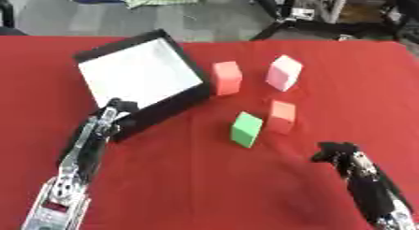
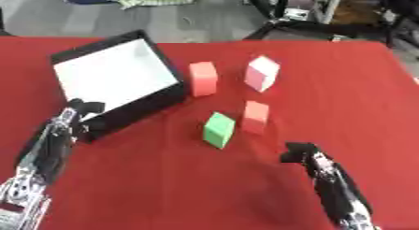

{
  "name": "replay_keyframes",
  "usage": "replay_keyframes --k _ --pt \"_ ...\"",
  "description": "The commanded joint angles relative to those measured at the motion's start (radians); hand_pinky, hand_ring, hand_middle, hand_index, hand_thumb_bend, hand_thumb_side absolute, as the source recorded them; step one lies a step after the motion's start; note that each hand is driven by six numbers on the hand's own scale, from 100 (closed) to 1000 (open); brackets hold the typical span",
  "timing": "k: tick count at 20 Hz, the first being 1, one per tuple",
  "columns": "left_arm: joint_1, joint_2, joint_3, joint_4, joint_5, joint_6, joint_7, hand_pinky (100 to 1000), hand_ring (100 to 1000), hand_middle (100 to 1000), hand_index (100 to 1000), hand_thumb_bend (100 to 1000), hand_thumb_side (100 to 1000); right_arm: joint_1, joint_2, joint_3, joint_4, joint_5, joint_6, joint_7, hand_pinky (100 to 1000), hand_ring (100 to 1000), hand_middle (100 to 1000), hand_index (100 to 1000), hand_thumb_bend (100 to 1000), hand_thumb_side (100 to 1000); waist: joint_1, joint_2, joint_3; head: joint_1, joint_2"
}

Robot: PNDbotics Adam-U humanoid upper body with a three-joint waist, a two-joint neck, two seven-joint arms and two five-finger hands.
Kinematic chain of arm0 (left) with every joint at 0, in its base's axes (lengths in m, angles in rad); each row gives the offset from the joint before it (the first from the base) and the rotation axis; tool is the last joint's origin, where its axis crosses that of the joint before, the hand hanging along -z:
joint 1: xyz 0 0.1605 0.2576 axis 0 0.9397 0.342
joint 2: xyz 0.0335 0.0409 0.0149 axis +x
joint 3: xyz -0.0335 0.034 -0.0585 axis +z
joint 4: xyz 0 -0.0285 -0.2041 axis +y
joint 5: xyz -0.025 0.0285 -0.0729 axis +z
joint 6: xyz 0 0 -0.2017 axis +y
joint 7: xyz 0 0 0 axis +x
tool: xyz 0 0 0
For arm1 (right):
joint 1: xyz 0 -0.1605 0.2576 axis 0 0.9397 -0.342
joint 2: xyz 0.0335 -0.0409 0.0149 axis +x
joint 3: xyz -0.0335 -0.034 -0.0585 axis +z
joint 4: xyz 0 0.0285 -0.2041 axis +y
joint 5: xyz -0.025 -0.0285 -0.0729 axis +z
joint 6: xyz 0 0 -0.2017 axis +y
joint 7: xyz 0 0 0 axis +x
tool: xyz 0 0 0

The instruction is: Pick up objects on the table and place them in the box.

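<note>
Four blocks sit out on the red tablecloth [image 1: 205, 187], none of them in the box [image 1: 143, 75] yet: a red block [image 1: 227, 77] standing just beside the box's right wall, a pink block [image 1: 283, 72] near it to the right, and closer in a green block [image 1: 245, 129] with an orange block [image 1: 282, 116] right next to it, close but not touching. The box is black-walled with a white floor, sitting askew at the far left, and looks empty. The left hand [image 1: 111, 114] is up against the box's near corner; I can't tell whether its fingers are curled or slack. The right hand [image 1: 335, 153] hangs near the table, down and to the right of the green block, holding nothing, though I can't make out how its fingers are set either. My guess is the green block is the one to go for. To do it well, I'd come in from the free near side so the orange one isn't knocked, lift straight up, then carry it high enough to clear the box wall.
</note>
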Motion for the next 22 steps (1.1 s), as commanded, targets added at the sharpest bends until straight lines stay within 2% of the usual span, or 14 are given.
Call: replay_keyframes --k 1,22 --pt "-0.011 0.005 -0.002 -0.019 -0.003 -0.001 0.0 814 969 751 676 100 890 -0.004 -0.005 -0.006 -0.01 -0.001 0.0 0.001 997 722 617 781 100 1000 0.0 0.007 0.0 0.0 -0.001" --pt "-0.012 0.004 -0.001 -0.021 -0.001 -0.002 0.0 814 975 751 676 100 888 -0.006 -0.008 -0.006 -0.011 -0.004 -0.003 0.005 998 724 617 782 100 1000 0.0 0.004 0.0 0.001 -0.001"
